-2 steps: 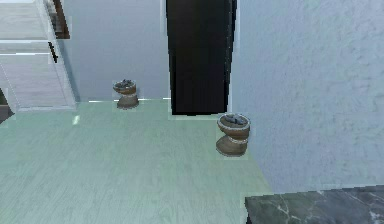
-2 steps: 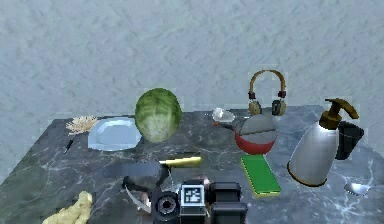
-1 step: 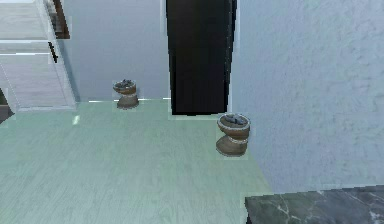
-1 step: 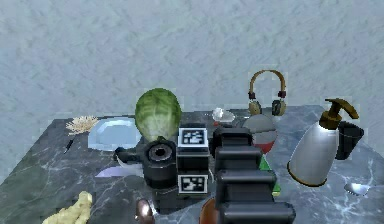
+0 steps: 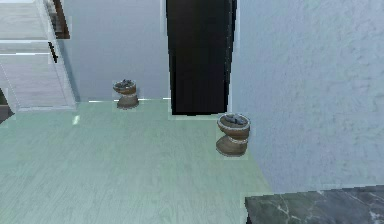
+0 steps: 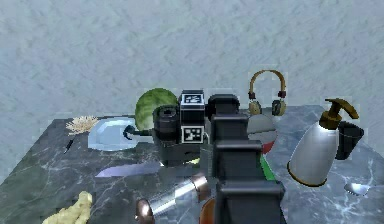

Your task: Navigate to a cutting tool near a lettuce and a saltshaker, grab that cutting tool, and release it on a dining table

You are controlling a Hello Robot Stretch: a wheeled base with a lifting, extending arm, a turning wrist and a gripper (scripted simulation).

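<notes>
Grey knife (image 6: 127, 170) lies tip toward the arm side view's left; jaws' hold cannot be told.

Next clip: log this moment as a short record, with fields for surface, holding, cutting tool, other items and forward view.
surface: dark marble tabletop
holding: cannot tell whether the gripper holds anything; a green round lettuce is close by it
cutting tool: greyish blade lying flat on the tabletop
other items: headphones, pump bottle
forward view: dark doorway, brown pot on the floor beside it
</notes>
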